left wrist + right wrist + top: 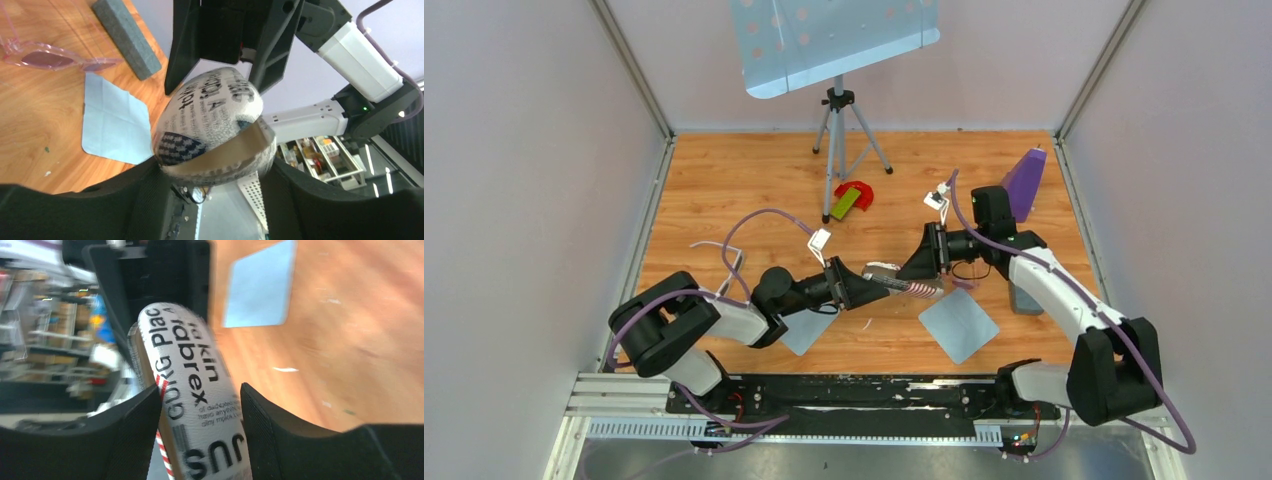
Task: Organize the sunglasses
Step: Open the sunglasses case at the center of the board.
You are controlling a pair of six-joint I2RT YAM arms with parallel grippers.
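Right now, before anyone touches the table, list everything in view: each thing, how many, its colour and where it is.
sunglasses: 1, pale pink, on the table
grey case: 1, grey, on the table near the sunglasses
cloths: 2, light blue, flat on the near table, one right, one left
printed case: 1, white with black lettering, held above the table
horseshoe: 1, red, far middle
block: 1, green, on the horseshoe
purple object: 1, far right
stand: 1, silver tripod with a perforated tray, at the back
table: 1, brown wood
grippers: 2, black, left gripper and right gripper each shut on the printed case
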